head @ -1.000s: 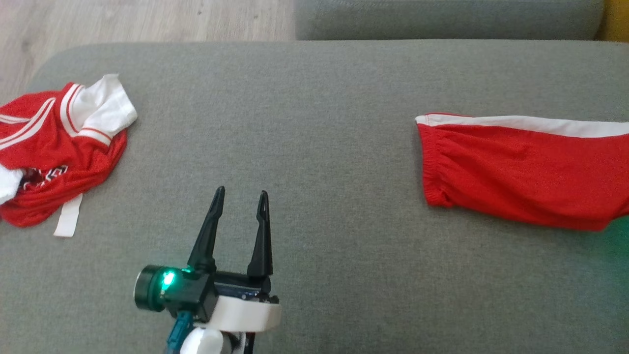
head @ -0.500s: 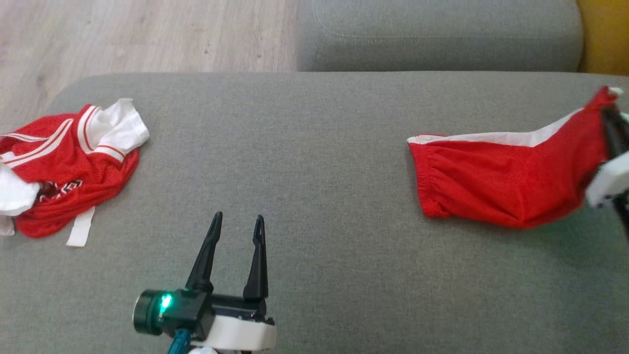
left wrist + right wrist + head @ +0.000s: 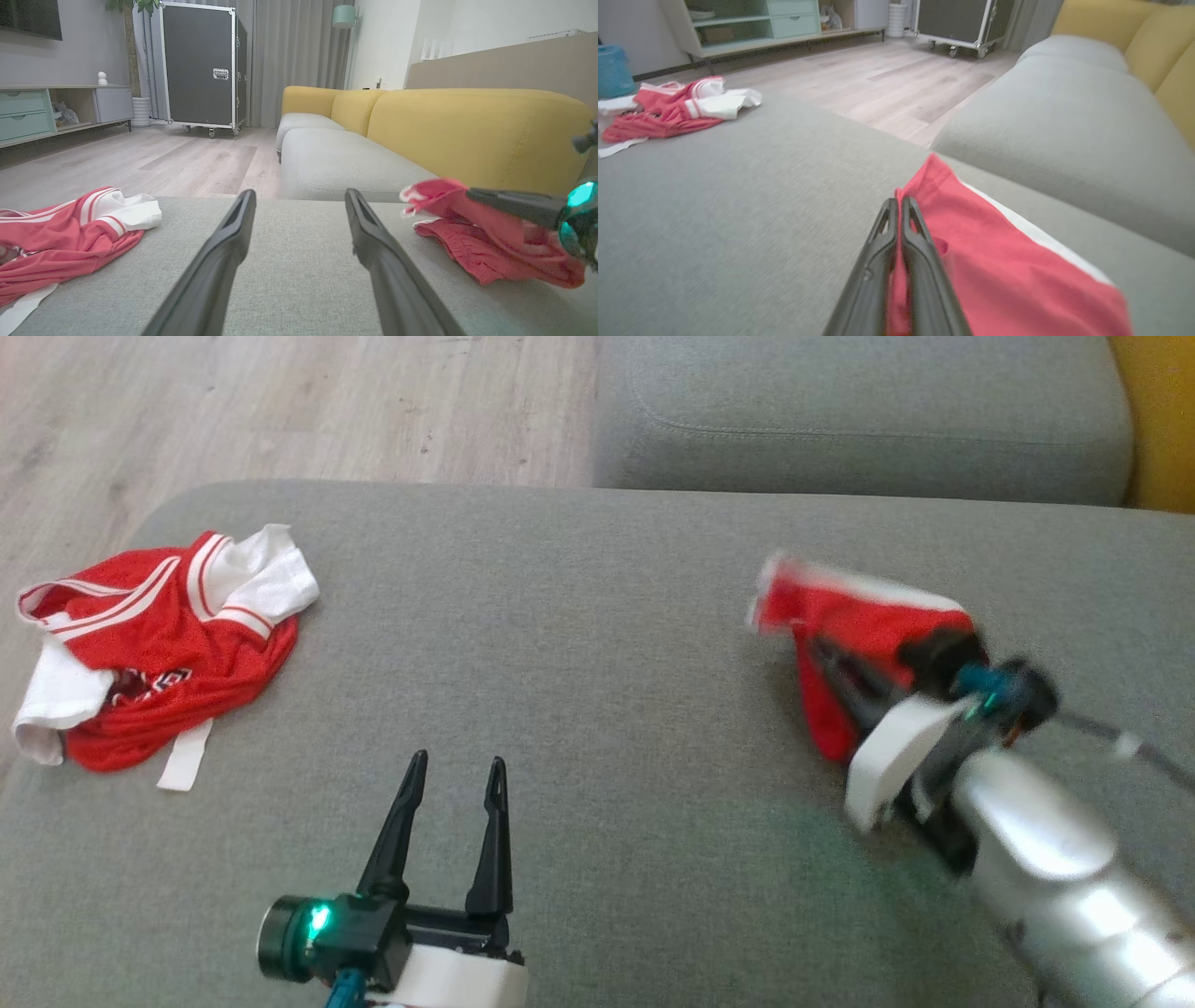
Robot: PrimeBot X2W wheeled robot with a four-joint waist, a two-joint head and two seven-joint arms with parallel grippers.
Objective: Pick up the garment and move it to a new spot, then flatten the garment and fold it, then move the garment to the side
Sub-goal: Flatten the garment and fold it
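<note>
The garment (image 3: 864, 625), red shorts with a white side stripe, lies bunched on the right of the grey cushion (image 3: 597, 644). My right gripper (image 3: 814, 651) is shut on its fabric, and the shorts' edge is pinched between the closed fingers in the right wrist view (image 3: 899, 206), with the red cloth (image 3: 999, 266) spreading to the right. The shorts (image 3: 472, 238) and the right gripper's dark fingers (image 3: 509, 203) also appear at the right of the left wrist view. My left gripper (image 3: 457, 767) stands open and empty near the front middle, well left of the shorts.
A crumpled red and white jersey (image 3: 159, 653) lies at the cushion's left end, near its edge. Wooden floor (image 3: 280, 411) runs beyond the left and far sides. A second grey seat (image 3: 868, 420) and yellow sofa backs (image 3: 467, 135) stand behind.
The right arm swung in from the right edge toward the middle, carrying the shorts' outer end leftward so the cloth doubled up. The camera shifted too. The left gripper stayed open and still.
</note>
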